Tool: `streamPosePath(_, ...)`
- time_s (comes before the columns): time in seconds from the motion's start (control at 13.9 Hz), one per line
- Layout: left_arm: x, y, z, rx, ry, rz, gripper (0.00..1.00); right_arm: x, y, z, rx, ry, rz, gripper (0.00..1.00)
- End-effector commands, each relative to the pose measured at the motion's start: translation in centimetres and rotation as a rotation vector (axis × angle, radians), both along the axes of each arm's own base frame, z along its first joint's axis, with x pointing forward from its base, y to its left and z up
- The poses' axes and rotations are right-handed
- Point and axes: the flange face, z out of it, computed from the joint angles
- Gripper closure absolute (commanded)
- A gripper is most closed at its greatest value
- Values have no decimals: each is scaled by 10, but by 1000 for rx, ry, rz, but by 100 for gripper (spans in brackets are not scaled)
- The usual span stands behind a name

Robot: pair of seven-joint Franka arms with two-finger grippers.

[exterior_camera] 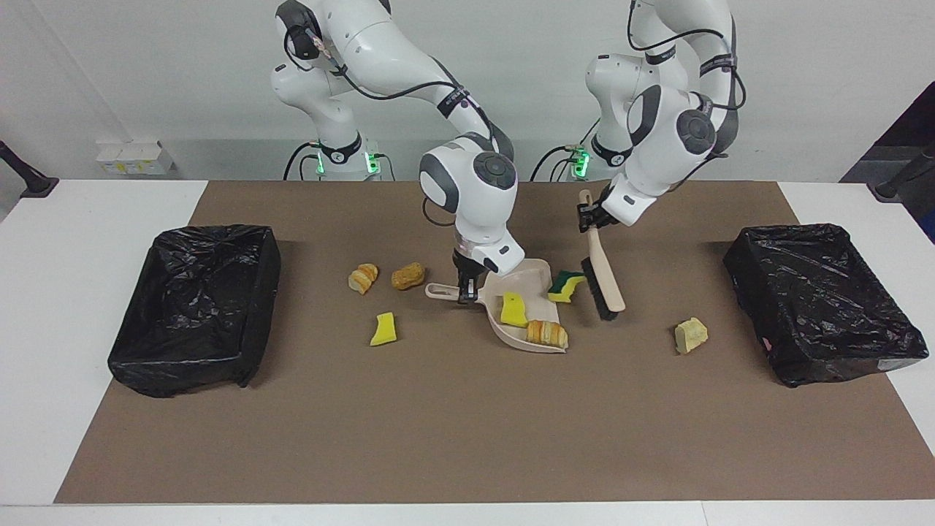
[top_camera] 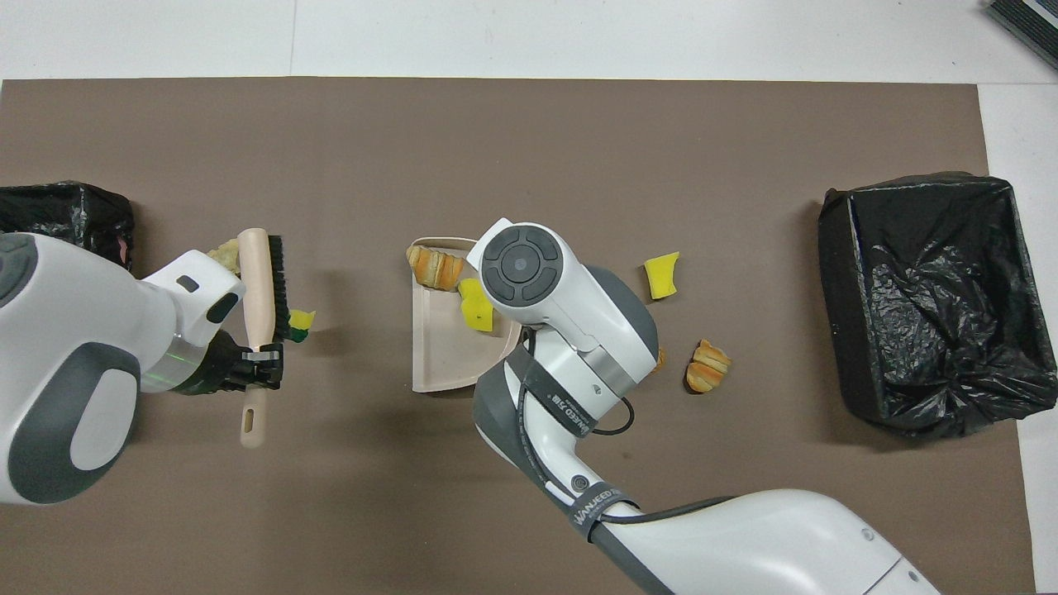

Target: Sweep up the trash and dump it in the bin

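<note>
Got the left tool [exterior_camera: 593, 215] clamped on the brush [exterior_camera: 610, 281] handle well left of frame centre, long axis running up-down in the overhead view, parallel to the open lip of the dustpan [exterior_camera: 511, 336], and the right tool [exterior_camera: 467, 292] closed around the pan's handle. Seeing the green-sided sponge [exterior_camera: 567, 285] parked between bristles and lip, a little way short of the lip, so probably just needs a short sideways push toward the right arm's end of the table. Also counting a yellow sponge [exterior_camera: 513, 310] and bread lump [exterior_camera: 547, 334] already in the pan, plus a pale lump [exterior_camera: 690, 334] lower down toward the bin [exterior_camera: 818, 299] at the left arm's end
</note>
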Motion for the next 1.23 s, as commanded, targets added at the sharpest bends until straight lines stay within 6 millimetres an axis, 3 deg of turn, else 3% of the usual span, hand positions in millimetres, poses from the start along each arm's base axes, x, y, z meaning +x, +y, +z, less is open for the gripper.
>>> streamPosePath(0.0,13,51,-2,47,-18,-55,100,-4,2,-4,30,-14,-32,100)
streamPosePath(0.22,38,118,-8,48,-159,-57,100,-5,3,-3,33,-16,-32,100)
streamPosePath(0.43,58,128,-45,52,-180,-44,100,-5,3,-3,34,-17,-41,100)
streamPosePath(0.65,68,110,-51,48,-215,35,100,-5,4,-3,34,-17,-41,100)
streamPosePath(0.94,84,47,-75,12,-256,152,100,-5,4,-3,34,-17,-41,100)
streamPosePath(1.15,79,1,-73,-1,-238,267,100,-5,3,-3,34,-17,-43,100)
